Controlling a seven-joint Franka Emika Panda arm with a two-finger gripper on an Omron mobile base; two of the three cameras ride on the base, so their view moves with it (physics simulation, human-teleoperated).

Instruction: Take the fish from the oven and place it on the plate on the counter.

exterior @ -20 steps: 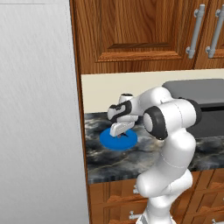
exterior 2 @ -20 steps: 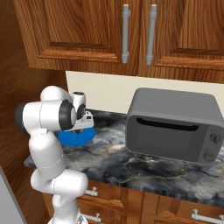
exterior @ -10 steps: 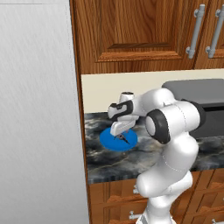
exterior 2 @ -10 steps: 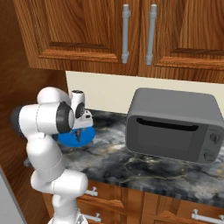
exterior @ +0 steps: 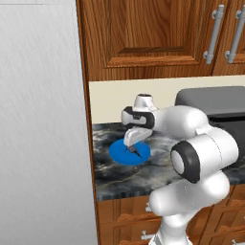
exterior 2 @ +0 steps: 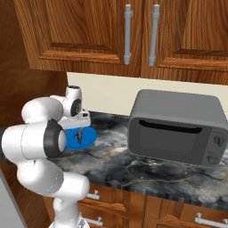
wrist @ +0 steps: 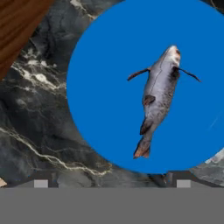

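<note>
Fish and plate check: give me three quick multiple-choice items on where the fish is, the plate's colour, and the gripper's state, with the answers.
1. Where is the fish?
A. On the plate
B. On the bare counter
C. Between the gripper's fingers

2. What colour is the plate?
A. White
B. Bright blue
C. Red

3. How does the gripper stand?
A. Shut on the fish
B. Shut on the plate's rim
C. Open above the plate

Answers:
1 A: the fish lies wholly within the plate, which rests on the counter.
2 B: the plate shows bright blue in all three views.
3 C: the gripper has its fingertips spread wide in the hand view, with the fish lying free between and beyond them.
</note>
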